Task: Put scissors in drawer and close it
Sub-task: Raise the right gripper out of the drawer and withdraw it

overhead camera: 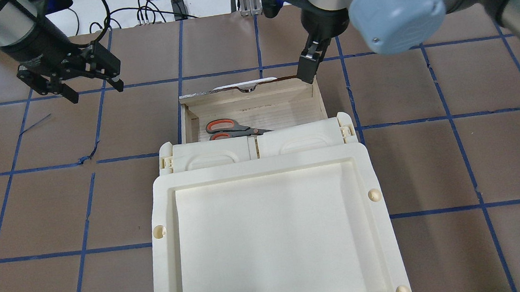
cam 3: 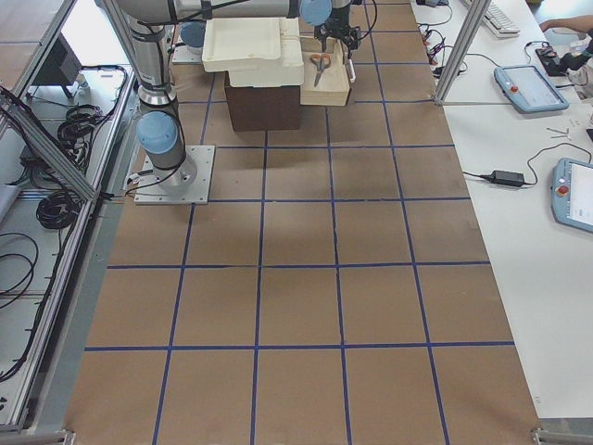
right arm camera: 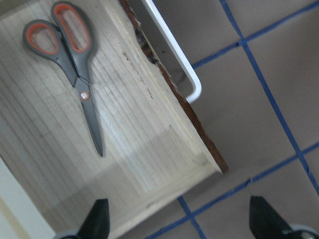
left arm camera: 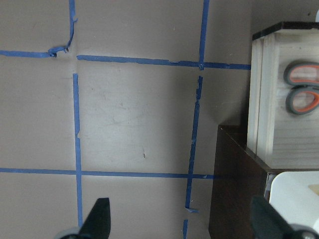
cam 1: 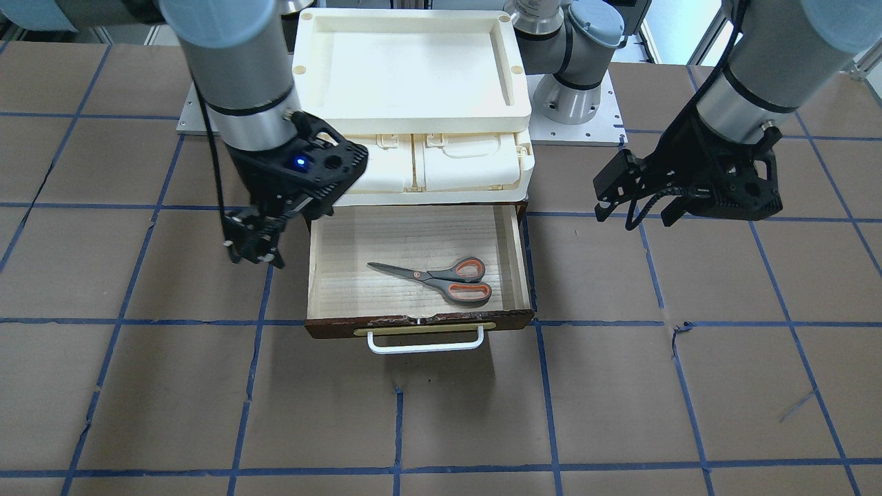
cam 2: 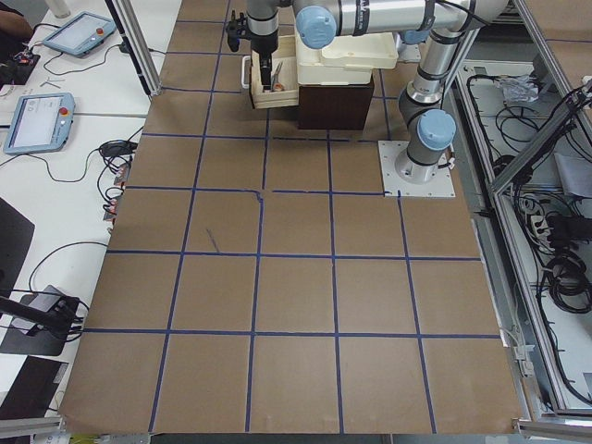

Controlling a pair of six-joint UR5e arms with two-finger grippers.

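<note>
The scissors [cam 1: 434,277] lie flat inside the drawer [cam 1: 413,231], nearer its front board [cam 1: 420,324] than its back. Their long axis runs across the drawer, roughly parallel to the front board. The blades point toward the right arm's side and the finger loops toward the left arm's side. The first half of the task therefore looks done, but the drawer stands pulled out and is not yet shut.

The coming move turns on the front board and its white handle [cam 1: 425,343]. The drawer has to be pushed straight back, at right angles to the scissors' length, into the dark cabinet [left arm camera: 227,189].

The right claw [cam 1: 255,256] is plainly the nearer one. It hangs just outside the drawer's side wall, near the front corner, with its fingers [right arm camera: 97,221] spread wide and holding nothing. To push, it would have to come round to the outer face of the front board. The left claw [cam 1: 632,215] hovers well apart from the drawer's opposite side, and its fingers [left arm camera: 99,219] are likewise spread and empty.

Above the drawer, on the cabinet, sit cream lidded boxes [cam 1: 468,162] with a cream tray [cam 1: 413,118] on top. Neither stands in the line of the push. The likelier snags are the drawer's side wall beside the right claw and the jutting handle, which a finger could catch.
</note>
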